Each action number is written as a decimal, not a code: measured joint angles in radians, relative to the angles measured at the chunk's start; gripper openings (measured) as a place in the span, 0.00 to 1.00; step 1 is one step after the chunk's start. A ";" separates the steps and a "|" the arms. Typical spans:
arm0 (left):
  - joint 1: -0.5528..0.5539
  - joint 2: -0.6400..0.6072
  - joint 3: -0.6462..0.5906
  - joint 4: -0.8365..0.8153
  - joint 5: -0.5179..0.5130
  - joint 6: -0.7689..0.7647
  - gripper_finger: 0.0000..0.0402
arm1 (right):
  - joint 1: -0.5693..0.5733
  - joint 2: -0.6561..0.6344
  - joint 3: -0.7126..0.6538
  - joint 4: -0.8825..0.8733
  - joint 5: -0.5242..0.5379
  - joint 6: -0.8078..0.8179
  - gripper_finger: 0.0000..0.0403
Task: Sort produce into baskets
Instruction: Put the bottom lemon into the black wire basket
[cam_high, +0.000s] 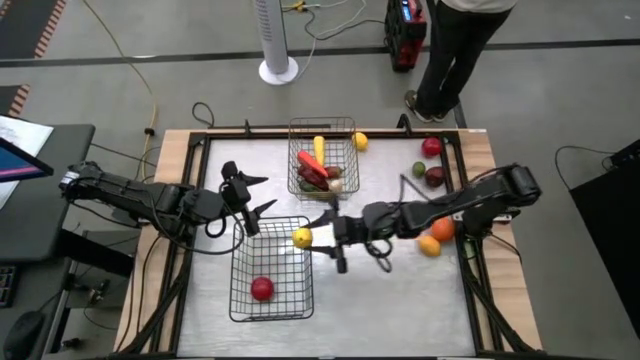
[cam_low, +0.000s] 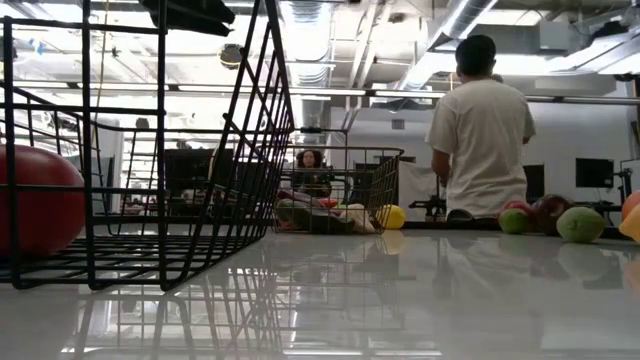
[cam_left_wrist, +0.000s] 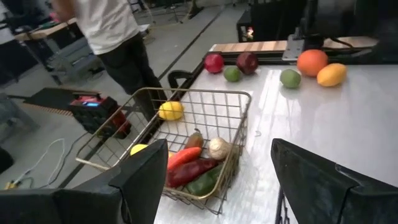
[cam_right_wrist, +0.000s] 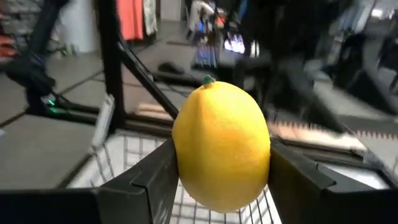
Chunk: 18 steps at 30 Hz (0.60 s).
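My right gripper is shut on a yellow lemon above the far right corner of the black wire basket, which holds a red apple. My left gripper is open and empty, between the black basket and the gold wire basket. The gold basket holds red peppers, a carrot, a garlic and a long yellow item. On the table's right lie apples, limes, an orange and a yellow-orange fruit. My right gripper pinches the lemon's two opposite sides between its two fingers. The fingers come about level from the table's right side. The lemon is lifted clear over the black basket, its green stem tip showing at its top in the wrist view.
Another lemon lies just outside the gold basket's far right corner. A person stands beyond the table's far edge. A white fan base stands on the floor behind the table.
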<state>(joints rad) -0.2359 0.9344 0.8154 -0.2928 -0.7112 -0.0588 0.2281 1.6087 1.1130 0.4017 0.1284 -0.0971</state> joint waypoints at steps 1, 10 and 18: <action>0.000 0.000 0.000 0.000 -0.013 -0.006 0.68 | -0.006 0.029 0.000 0.008 -0.001 0.011 0.59; 0.000 -0.002 0.000 0.022 -0.072 -0.013 0.68 | -0.030 0.252 0.145 -0.133 -0.003 0.066 0.63; 0.000 -0.002 0.000 0.022 -0.072 -0.006 0.68 | -0.035 0.269 0.291 -0.403 -0.026 0.063 0.77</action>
<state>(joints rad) -0.2359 0.9329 0.8154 -0.2709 -0.7836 -0.0650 0.1932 1.8779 1.4036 -0.0016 0.1021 -0.0345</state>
